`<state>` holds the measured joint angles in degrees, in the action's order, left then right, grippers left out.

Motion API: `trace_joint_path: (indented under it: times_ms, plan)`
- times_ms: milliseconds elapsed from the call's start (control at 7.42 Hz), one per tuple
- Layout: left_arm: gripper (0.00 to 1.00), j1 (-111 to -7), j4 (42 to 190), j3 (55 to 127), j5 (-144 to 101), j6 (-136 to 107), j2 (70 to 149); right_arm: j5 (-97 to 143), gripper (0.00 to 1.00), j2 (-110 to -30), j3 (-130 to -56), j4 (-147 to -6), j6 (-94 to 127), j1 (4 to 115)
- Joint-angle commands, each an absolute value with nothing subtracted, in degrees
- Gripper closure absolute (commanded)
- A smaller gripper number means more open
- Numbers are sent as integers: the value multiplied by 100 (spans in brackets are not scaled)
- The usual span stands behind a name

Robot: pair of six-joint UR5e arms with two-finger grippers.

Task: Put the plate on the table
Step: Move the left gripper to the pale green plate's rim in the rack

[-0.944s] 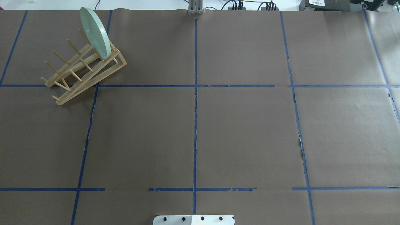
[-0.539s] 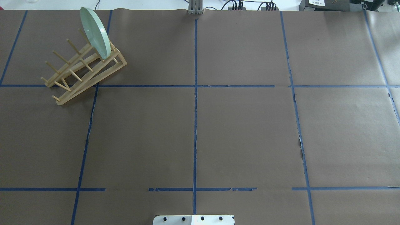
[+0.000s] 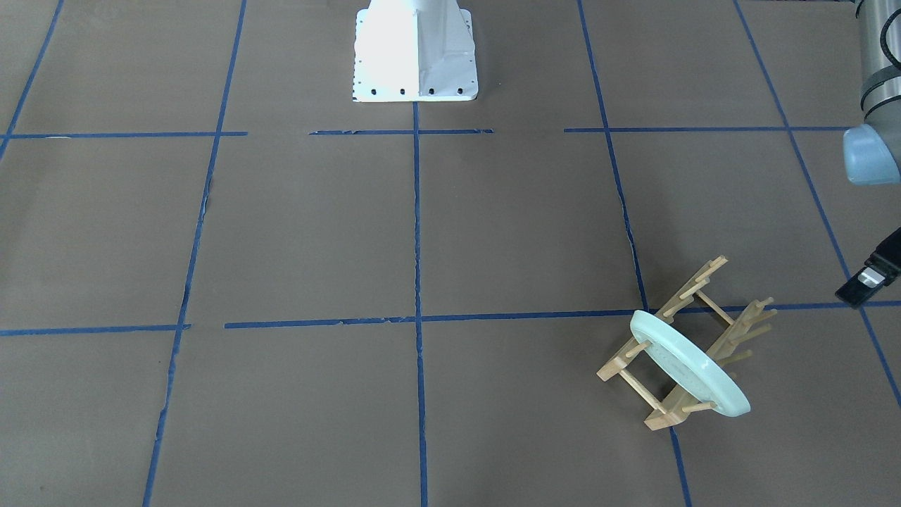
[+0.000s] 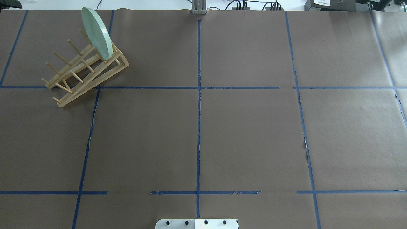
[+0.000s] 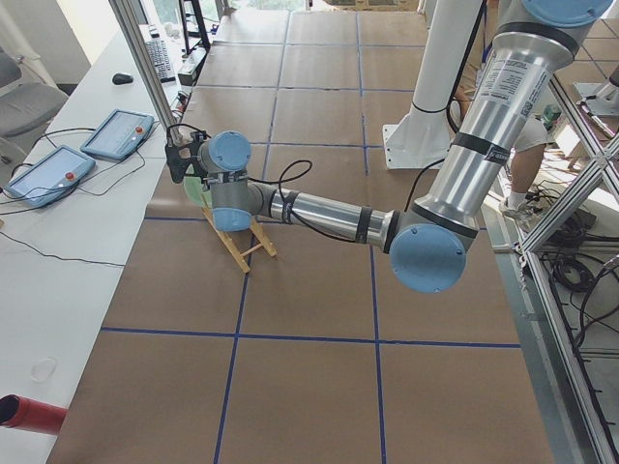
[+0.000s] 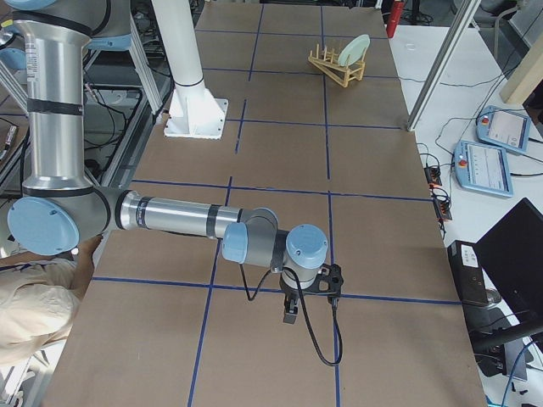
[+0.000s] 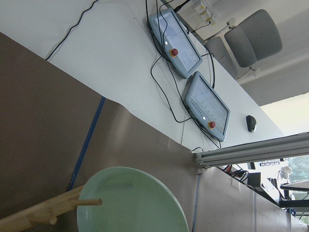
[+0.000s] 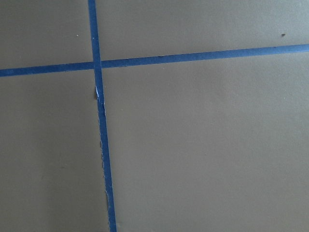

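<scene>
The pale mint-green plate (image 4: 97,33) stands on edge in the far slot of a wooden peg rack (image 4: 84,74) at the far left of the brown-paper table (image 4: 248,133). It also shows in the front view (image 3: 693,373) and the left wrist view (image 7: 135,203). My left gripper (image 5: 176,162) hovers high to the left of the plate near the table's far edge. Only a black part of it shows in the front view (image 3: 867,280), but it is open. My right gripper (image 6: 288,309) hangs low over the table far to the right, showing only in the right side view, open.
The white robot base (image 3: 414,53) stands at the near middle edge. Two teach pendants (image 7: 193,72) and cables lie on the white bench beyond the table's far edge. An aluminium post (image 5: 145,58) rises near the rack.
A black part of my left gripper has come into the top left corner of the overhead view. The plate and rack have not moved.
</scene>
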<state>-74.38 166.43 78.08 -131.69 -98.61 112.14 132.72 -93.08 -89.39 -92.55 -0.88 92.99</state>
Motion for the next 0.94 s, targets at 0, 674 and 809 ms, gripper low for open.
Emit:
trace_joint_path:
  times_ms: [0,674,809]
  plan:
    - [4,-6824,17347,7595,-12231,-10824,11276,13271,0,-9308,-8938,-9255,-88,9299]
    - [36,-6381,17358,6998,-11637,-11479,11627,13271,0,-9308,-8947,-9255,-88,9299]
    - [36,-6363,17350,6970,-11637,-11479,11645,13271,0,-9308,-8947,-9255,-88,9299]
